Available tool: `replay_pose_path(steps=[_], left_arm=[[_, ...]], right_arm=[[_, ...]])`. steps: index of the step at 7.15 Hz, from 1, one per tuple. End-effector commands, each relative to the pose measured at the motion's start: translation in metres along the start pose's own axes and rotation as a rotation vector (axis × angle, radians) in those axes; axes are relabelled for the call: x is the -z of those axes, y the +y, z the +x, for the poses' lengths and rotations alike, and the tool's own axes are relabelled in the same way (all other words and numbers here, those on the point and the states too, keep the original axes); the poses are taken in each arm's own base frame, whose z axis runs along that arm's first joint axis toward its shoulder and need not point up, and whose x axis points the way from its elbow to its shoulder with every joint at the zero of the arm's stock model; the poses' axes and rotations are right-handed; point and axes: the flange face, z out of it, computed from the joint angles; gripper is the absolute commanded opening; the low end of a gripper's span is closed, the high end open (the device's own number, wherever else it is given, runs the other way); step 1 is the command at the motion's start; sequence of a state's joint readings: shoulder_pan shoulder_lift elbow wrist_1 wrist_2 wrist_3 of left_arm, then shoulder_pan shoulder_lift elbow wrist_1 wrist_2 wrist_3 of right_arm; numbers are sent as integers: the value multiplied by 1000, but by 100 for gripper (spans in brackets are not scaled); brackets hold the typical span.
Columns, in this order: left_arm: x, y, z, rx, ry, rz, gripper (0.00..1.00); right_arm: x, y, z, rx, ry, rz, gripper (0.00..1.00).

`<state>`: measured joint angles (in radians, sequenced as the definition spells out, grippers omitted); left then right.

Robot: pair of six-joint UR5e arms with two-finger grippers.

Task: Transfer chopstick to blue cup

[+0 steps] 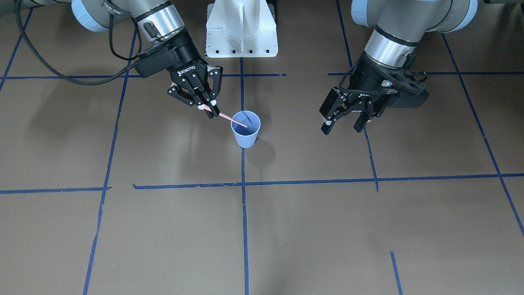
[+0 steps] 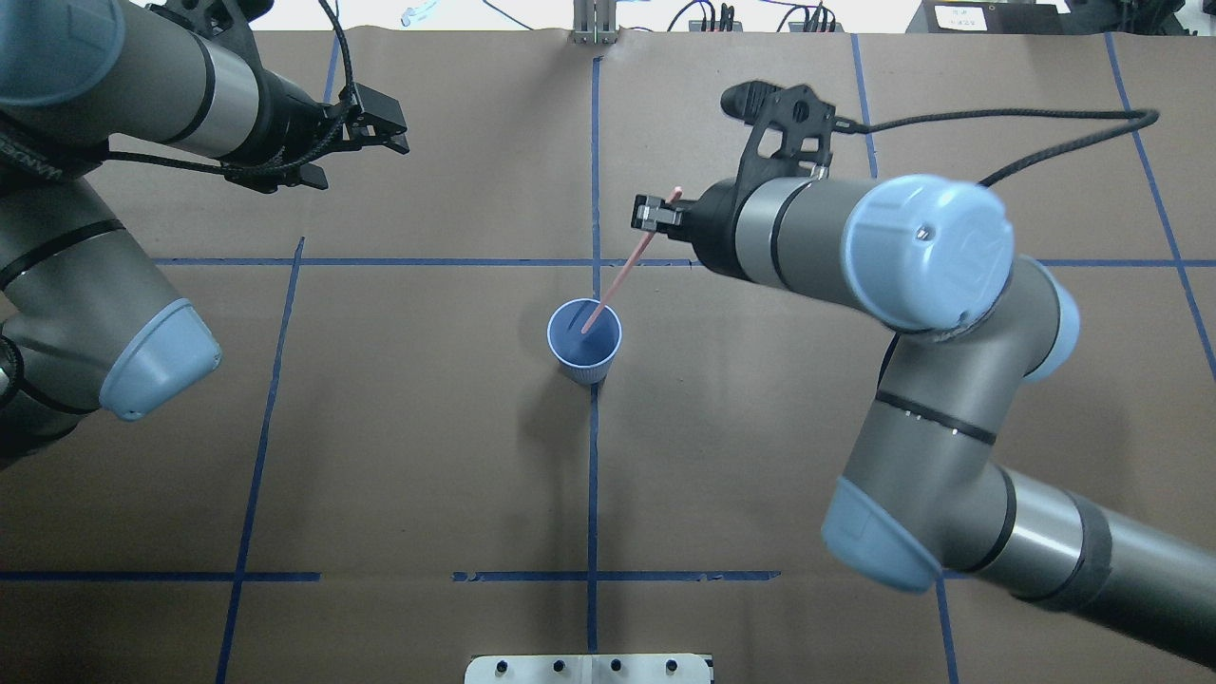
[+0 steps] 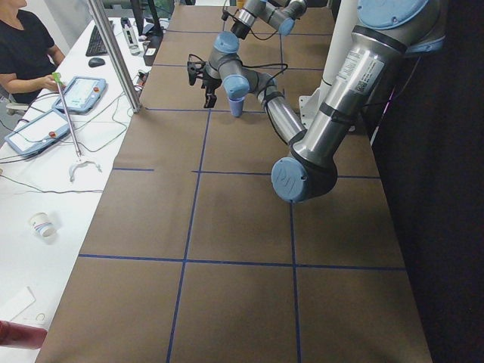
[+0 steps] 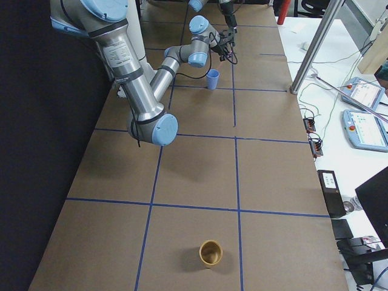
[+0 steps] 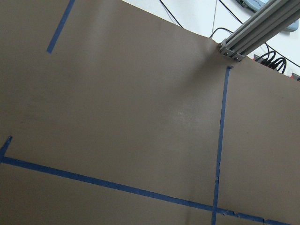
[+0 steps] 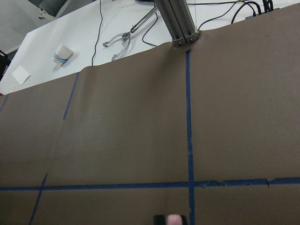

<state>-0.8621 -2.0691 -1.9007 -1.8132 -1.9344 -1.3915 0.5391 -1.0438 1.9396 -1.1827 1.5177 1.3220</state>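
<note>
The blue cup (image 1: 245,132) stands upright at the table's middle on a blue tape line; it also shows in the overhead view (image 2: 584,344). My right gripper (image 1: 209,110) is shut on the upper end of the pale pink chopstick (image 1: 229,119). The stick slants down with its lower tip inside the cup's rim, as the overhead view (image 2: 622,271) shows. The right gripper (image 2: 654,214) sits up and beyond the cup. The stick's top end shows at the bottom of the right wrist view (image 6: 175,219). My left gripper (image 1: 343,128) is open and empty, well off to the cup's side.
The white robot base (image 1: 241,32) stands behind the cup. A brown cup (image 4: 211,253) sits far away at the table's right end. An aluminium post (image 6: 178,21) rises at the far table edge. Blue tape lines grid the brown table.
</note>
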Motion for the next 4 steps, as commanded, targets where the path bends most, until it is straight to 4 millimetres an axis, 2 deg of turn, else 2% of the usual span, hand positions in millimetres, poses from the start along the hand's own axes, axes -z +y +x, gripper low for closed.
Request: replay_pose_path(steps=[1,2,3,4], left_arm=[[0,0,0,1,0,0,100],[0,0,0,3,0,0,100],[0,0,-1,2,-1,0,100],[1,0,0,2,1,0,100]], right_arm=[[-15,52,-12,45,46,0,6],[-16,60,-18,52,44,-5,30],[-17,59,-18,62,81,0,99],[-12,53,-21,64,87,34,100]])
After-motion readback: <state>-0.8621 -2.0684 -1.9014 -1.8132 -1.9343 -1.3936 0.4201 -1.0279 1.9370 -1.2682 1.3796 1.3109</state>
